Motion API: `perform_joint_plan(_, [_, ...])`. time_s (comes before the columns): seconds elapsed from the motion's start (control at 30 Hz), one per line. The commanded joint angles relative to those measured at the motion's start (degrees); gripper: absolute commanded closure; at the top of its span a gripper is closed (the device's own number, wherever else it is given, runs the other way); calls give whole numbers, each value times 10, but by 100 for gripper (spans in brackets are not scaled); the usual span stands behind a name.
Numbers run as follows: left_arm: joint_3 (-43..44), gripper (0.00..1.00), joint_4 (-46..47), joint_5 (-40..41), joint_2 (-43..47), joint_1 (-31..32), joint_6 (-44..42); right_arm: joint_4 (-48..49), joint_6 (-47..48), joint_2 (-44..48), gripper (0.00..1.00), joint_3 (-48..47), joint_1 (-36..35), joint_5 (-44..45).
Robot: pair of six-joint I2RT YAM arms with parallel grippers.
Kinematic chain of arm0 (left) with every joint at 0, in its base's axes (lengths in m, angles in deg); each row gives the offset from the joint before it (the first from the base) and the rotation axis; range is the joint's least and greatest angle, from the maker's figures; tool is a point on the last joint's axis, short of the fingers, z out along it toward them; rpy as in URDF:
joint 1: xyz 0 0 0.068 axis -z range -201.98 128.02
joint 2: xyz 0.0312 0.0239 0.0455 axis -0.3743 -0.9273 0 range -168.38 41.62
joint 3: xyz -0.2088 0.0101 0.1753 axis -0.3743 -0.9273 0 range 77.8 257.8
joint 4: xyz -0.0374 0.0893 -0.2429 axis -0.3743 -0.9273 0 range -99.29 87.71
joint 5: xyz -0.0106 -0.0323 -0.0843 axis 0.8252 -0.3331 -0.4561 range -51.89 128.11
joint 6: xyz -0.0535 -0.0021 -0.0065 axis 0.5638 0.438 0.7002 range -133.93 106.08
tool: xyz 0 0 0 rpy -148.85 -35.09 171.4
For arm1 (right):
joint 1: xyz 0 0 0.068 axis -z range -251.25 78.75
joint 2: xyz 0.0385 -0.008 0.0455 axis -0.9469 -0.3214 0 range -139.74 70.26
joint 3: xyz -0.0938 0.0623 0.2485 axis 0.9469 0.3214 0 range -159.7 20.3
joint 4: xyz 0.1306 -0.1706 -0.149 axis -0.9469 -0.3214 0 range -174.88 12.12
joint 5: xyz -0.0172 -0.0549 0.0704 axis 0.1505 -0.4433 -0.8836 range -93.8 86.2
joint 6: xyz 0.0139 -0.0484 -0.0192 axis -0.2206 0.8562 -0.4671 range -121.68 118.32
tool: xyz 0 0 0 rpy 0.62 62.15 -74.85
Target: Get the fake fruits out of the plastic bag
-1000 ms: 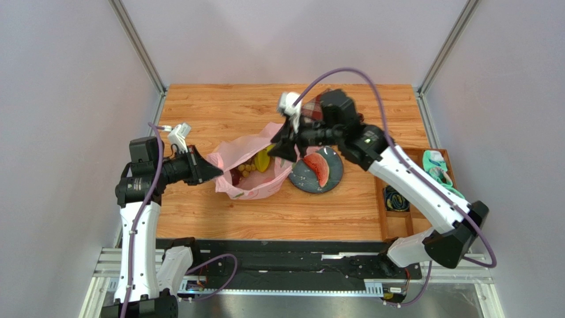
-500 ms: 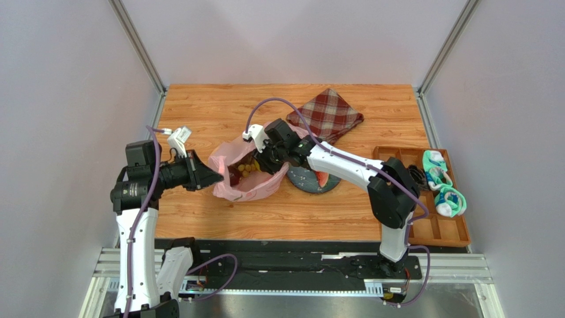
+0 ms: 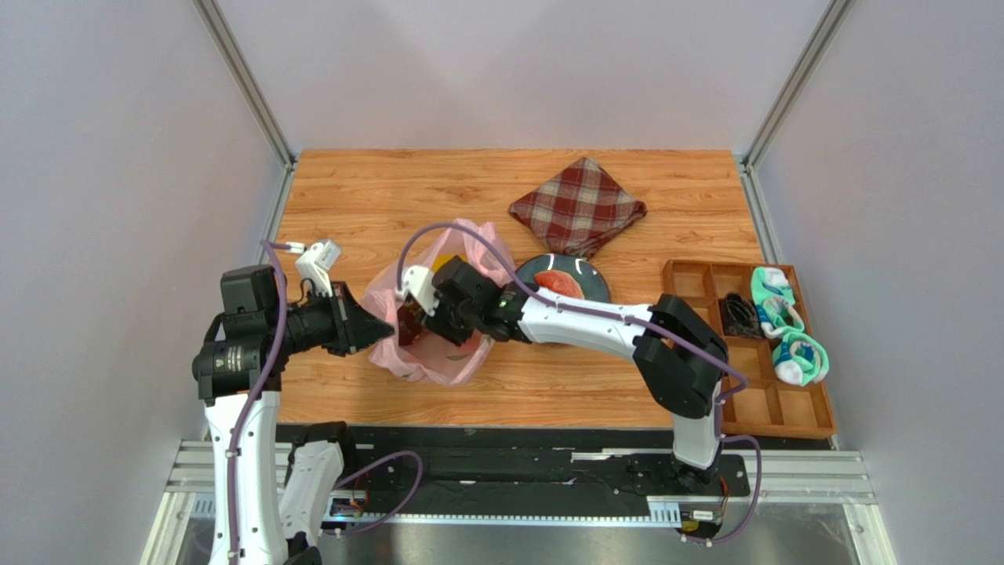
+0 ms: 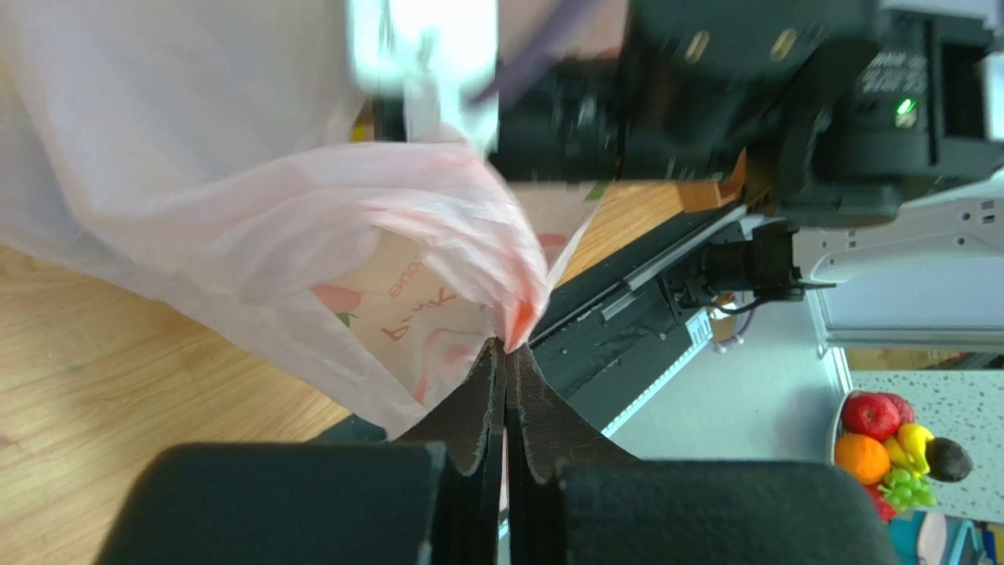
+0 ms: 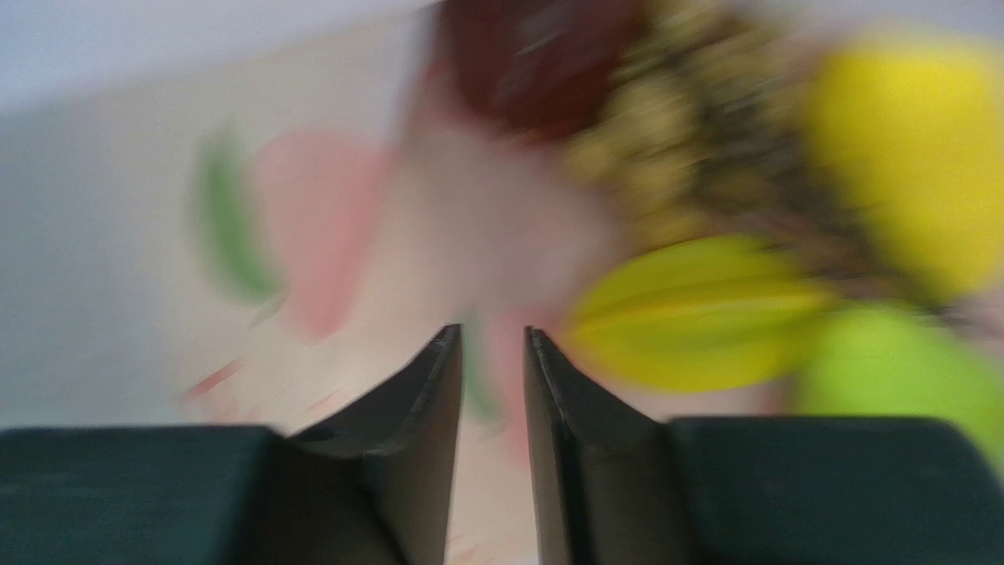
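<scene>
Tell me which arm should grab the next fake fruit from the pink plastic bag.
Right. The right gripper is inside the translucent pink plastic bag, jaws slightly apart and empty, with an elongated yellow-green plastic fruit just ahead. The left gripper is shut on the bag's rim, holding it open.

Print on plastic bag (image 4: pixel 389 318) illegible

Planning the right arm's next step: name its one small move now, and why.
Probably nudge the right tool toward the elongated yellow fruit, then close. Its jaws stand slightly apart and empty, the fruit lies just beside them, and the left tool pinches the plastic bag by its edge.
</scene>
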Motion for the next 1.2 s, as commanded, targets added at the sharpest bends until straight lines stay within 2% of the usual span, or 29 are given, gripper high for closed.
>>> perform_joint_plan(0.0, [-17,100,-2,26,-3,-5,-13,42,-4,-23,36,-39,25,100])
perform_joint_plan(0.07, [-19,100,-1,23,-3,-5,-14,46,-9,-24,29,-32,26,115])
perform_joint_plan(0.1, [-19,100,0,22,-4,-5,-14,48,-12,-26,21,-29,27,120])
perform_joint_plan(0.2, [-18,100,-4,19,-8,-5,-18,48,-35,-32,12,-29,31,138])
perform_joint_plan(0.37, [-15,100,-16,6,-10,-5,-28,27,-83,-52,6,-48,33,110])
perform_joint_plan(0.4, [-20,100,-11,2,-9,-4,-28,22,-123,-61,5,-53,33,110])
perform_joint_plan(0.5, [-24,100,-7,0,-10,-4,-21,4,-205,-77,9,-68,34,121])
perform_joint_plan(0.6, [-24,100,-7,0,-10,-3,-22,-11,-239,-93,11,-77,39,111])
perform_joint_plan(0.77, [-30,100,2,-3,-17,-2,-15,-19,-257,-127,11,-91,53,111])
perform_joint_plan(1.03, [-34,100,9,0,-25,-2,-12,-22,-267,-155,20,-123,64,134])
perform_joint_plan(1.17, [-35,100,14,-1,-25,-2,-8,-25,-268,-151,36,-111,64,154])
